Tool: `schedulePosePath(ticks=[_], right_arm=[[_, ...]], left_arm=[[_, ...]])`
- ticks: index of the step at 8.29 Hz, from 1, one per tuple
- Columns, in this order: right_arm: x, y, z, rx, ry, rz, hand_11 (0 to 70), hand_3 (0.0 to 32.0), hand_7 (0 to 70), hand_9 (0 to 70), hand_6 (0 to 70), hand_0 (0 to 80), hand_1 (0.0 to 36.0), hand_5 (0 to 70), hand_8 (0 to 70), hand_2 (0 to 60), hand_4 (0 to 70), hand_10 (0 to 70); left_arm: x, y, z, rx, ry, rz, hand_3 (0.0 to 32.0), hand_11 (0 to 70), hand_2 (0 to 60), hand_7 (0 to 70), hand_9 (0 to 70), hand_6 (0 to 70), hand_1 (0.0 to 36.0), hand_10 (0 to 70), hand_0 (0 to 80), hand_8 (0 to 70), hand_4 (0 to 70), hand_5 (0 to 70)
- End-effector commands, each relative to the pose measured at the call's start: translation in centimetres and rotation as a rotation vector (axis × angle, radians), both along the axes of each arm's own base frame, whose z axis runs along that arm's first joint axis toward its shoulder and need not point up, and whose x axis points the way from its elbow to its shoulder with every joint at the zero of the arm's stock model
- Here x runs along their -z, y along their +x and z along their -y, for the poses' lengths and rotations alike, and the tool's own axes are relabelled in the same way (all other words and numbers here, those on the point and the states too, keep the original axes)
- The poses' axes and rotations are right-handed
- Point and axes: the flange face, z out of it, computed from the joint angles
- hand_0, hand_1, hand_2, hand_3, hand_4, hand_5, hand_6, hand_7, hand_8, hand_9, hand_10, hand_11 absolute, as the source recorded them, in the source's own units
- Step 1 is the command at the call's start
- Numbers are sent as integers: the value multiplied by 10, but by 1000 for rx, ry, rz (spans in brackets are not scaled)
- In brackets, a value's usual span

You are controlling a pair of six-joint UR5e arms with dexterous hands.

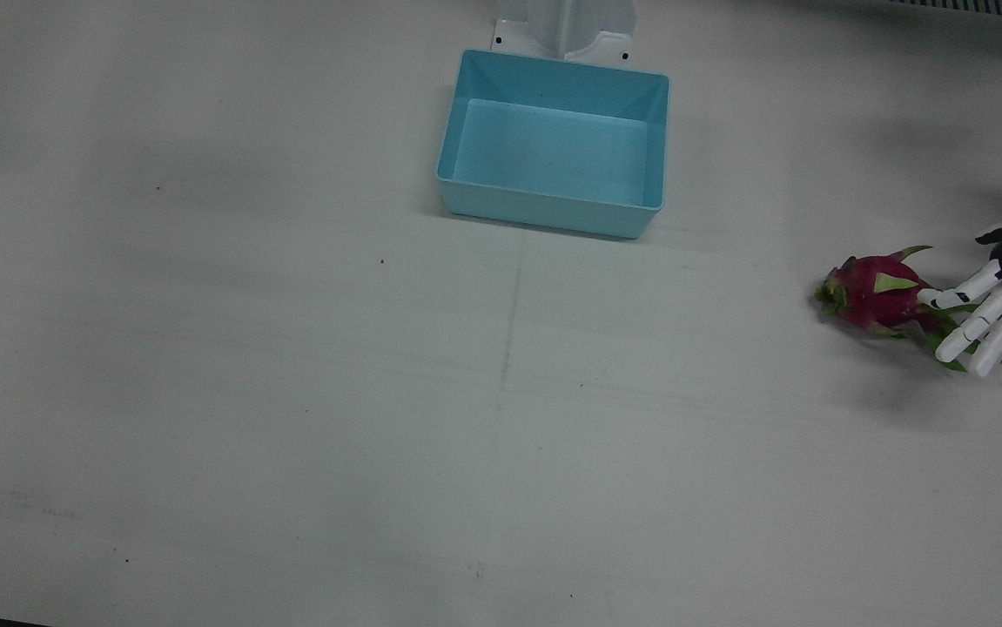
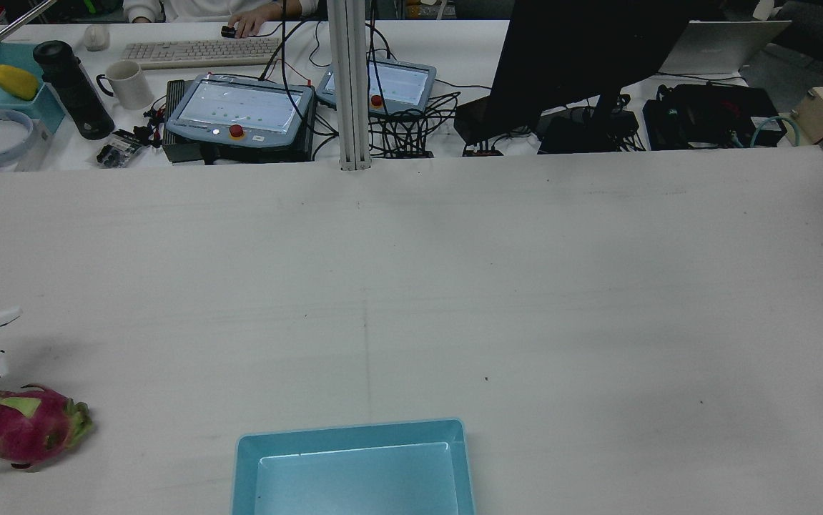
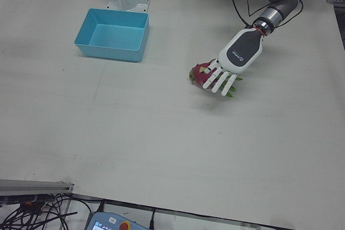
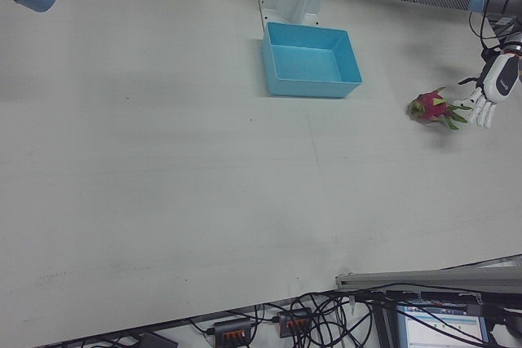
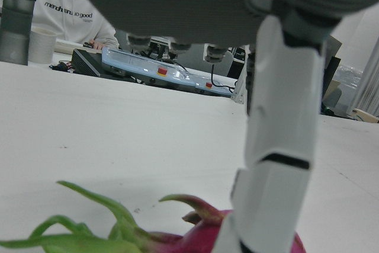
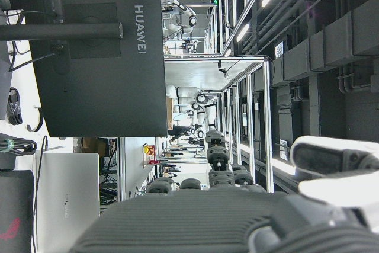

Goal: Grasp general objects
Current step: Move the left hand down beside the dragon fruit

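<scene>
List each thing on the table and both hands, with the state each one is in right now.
Dragon fruit: lying on its side on the table, not lifted.
Blue bin: upright, nothing in it.
Left hand: open, fingers spread over the dragon fruit's end, not closed on it.
Right hand: only its back and a fingertip show in its own camera, aimed away from the table; it is open.

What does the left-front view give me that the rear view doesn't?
Only the left-front view shows the whole left hand, fingers spread over the dragon fruit, and its arm. Only the rear view shows the operators' desk with two teach pendants and a monitor; there just fingertips show. Both show the dragon fruit and the empty blue bin.
</scene>
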Motion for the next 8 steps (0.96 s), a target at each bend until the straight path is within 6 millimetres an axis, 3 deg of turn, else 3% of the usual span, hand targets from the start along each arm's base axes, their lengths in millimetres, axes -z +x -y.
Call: schedulePosePath(ticks=[1,2,3,4,5,7,8], right_arm=[[-1,0,0,0,-2,1,0,0,0,0,0,0,0,0,0,0,0,0],[0,0,0,0,0,0,0,0,0,0,0,0,0,0,0,0,0,0],[0,0,0,-1,0,2,0,0,0,0,0,0,0,0,0,0,0,0],[-2,0,-1,0,-3,1,0,0,0,0,0,0,0,0,0,0,0,0],[-1,0,0,-1,-2,2,0,0,0,0,0,0,0,0,0,0,0,0],[0,0,0,-1,0,0,0,0,0,0,0,0,0,0,0,0,0,0],[0,0,0,-1,0,0,0,0,0,0,0,0,0,0,0,0,0,0]], left_arm=[[4,-9,11,167,7,-59,184,0,26,67,0,0,298,0,683,0,0,0],[3,-3,9,150,-10,-75,176,0,46,64,0,0,305,0,686,0,0,0],[-7,-1,2,133,-74,-22,142,0,49,69,0,0,331,0,795,0,0,0],[-19,-6,-4,136,-136,30,130,0,85,66,0,0,343,0,788,0,0,13],[-36,-18,-10,187,-199,35,108,0,128,65,0,0,355,0,793,0,0,69],[-41,-20,-14,183,-265,13,96,0,62,59,0,0,340,0,786,0,0,59],[-29,4,-12,59,-139,-39,98,0,28,45,0,0,275,0,630,0,0,10]])
